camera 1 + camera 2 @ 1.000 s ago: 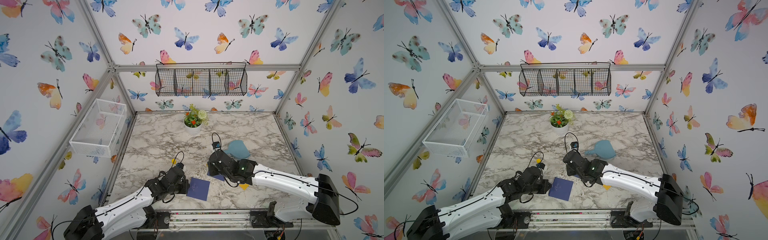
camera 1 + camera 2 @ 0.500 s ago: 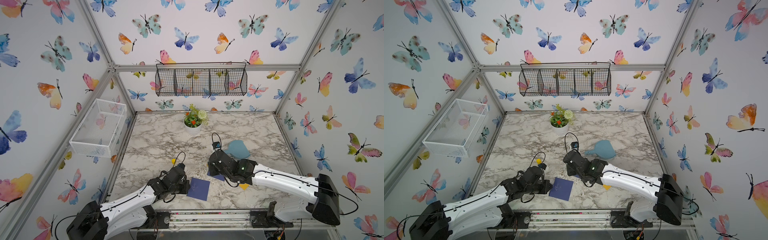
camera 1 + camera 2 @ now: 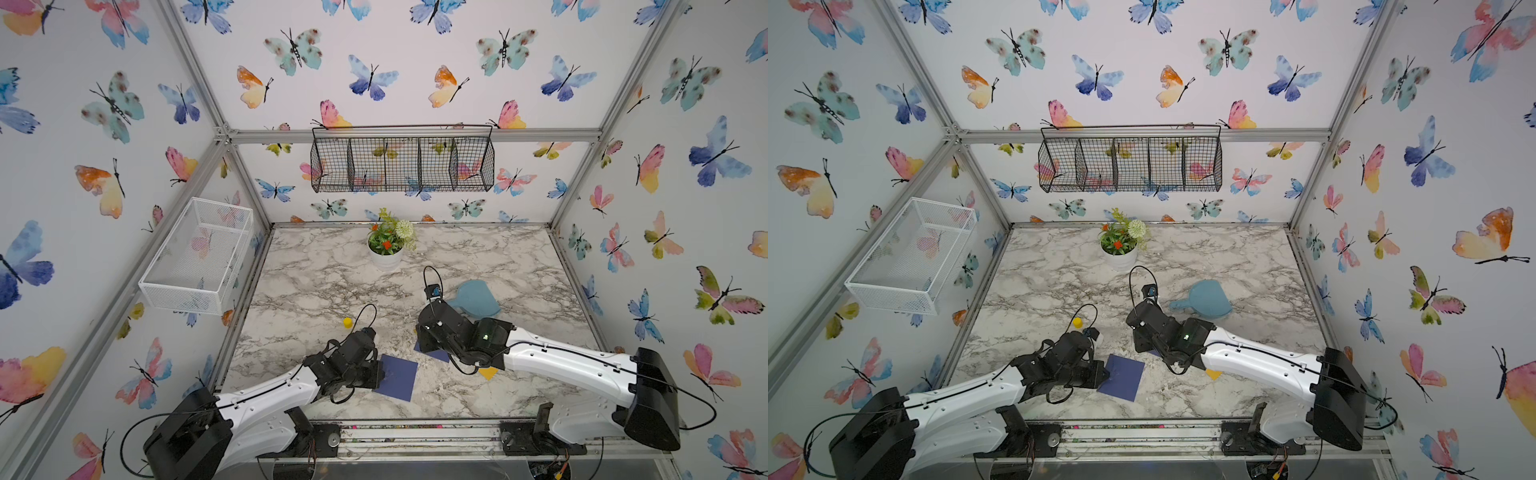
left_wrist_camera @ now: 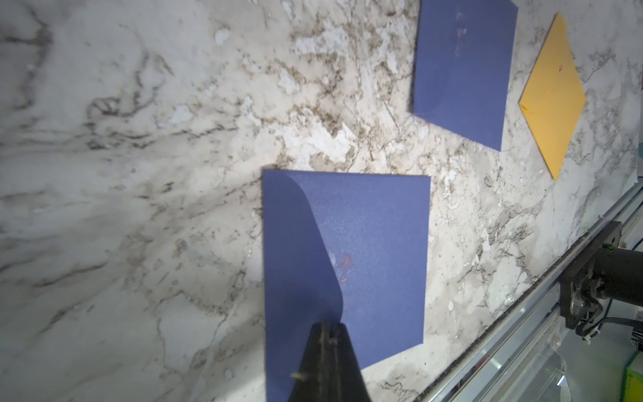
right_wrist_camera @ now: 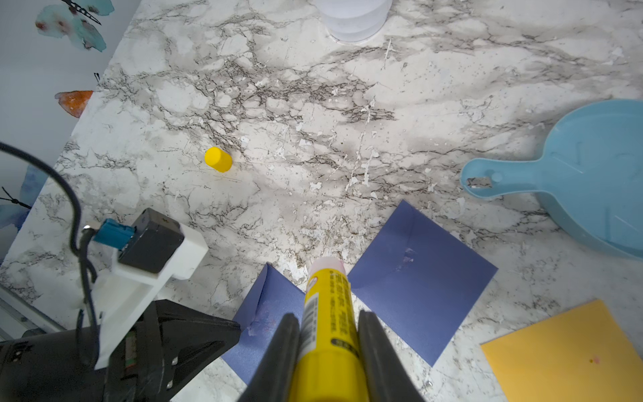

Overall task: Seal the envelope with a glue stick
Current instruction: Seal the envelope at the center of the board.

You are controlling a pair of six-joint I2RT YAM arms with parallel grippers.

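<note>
A dark blue envelope point(image 3: 397, 377) point(image 4: 365, 243) lies near the table's front edge. Its flap point(image 5: 259, 292) is partly raised. My left gripper point(image 4: 328, 325) point(image 3: 380, 374) is shut on the flap's pointed tip. My right gripper point(image 5: 327, 315) is shut on the glue stick point(image 5: 330, 292). The stick is a yellow tube with black print, and its bare pinkish-white tip point(image 5: 327, 264) is uncapped. That tip hangs well above the marble beside the envelope's far edge. Its yellow cap point(image 5: 218, 159) point(image 3: 348, 322) lies apart, further back on the left.
A second blue envelope point(image 5: 421, 285) point(image 4: 462, 69) and an orange-yellow one point(image 5: 563, 351) point(image 3: 488, 372) lie under and beside the right arm. A light blue dustpan point(image 3: 476, 299) lies behind it. A flower pot point(image 3: 385, 253) stands at the back. The metal rail point(image 4: 522, 334) runs along the front edge.
The left arm's rear links have shifted slightly while its gripper stays at the envelope's flap. The right arm and the glue stick have not moved.
</note>
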